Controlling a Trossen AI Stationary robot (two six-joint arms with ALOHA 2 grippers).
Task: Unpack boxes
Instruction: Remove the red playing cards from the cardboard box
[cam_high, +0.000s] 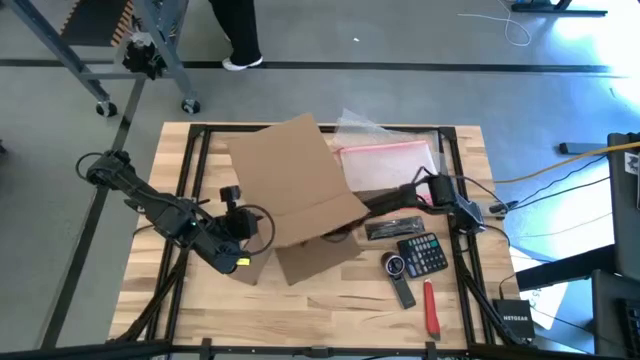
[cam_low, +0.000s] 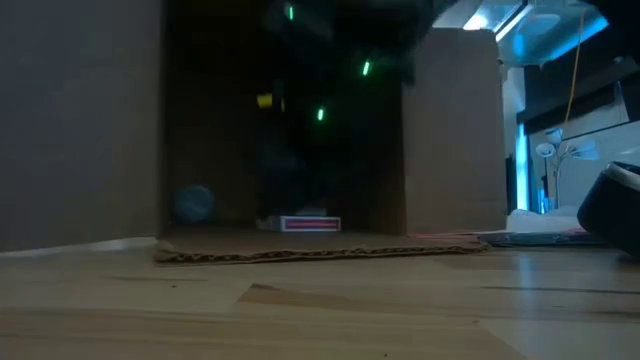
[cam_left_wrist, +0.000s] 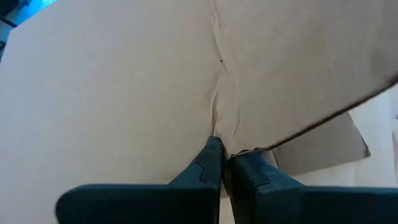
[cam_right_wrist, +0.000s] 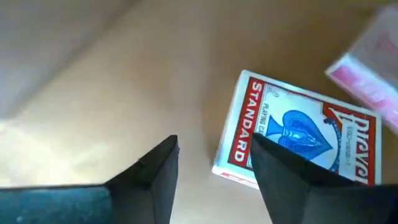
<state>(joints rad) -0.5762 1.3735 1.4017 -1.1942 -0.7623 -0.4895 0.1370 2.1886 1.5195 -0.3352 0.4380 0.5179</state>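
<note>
The brown cardboard box (cam_high: 300, 185) lies on its side mid-table, with one flap (cam_low: 320, 250) flat on the wood. My left gripper (cam_high: 258, 228) is at the box's left near edge, shut on cardboard. My right arm (cam_high: 440, 195) reaches into the box from the table's right, and its gripper is hidden there in the high view. In the right wrist view that gripper (cam_right_wrist: 214, 171) is open over a red-and-blue playing-card pack (cam_right_wrist: 298, 134). The pack lies flat on the box's inner floor (cam_low: 310, 223). My left gripper pinches the box's cardboard between its two fingers at a crease (cam_left_wrist: 219, 127) on the edge, where a flap meets the wall. The fingertips (cam_left_wrist: 211, 155) are closed together on it. The box rests on the table. My right gripper has one finger (cam_right_wrist: 292, 180) in front of the card pack's near edge; I cannot tell whether it touches.
A clear pouch with a pink zip edge (cam_high: 385, 150) lies behind the box. To the box's right near side lie a calculator (cam_high: 422, 255), a flat black bar (cam_high: 395, 228), a round thing (cam_high: 395, 264), a black stick (cam_high: 402, 292) and a red tool (cam_high: 432, 310). A bluish round thing (cam_low: 193, 203) sits inside the box.
</note>
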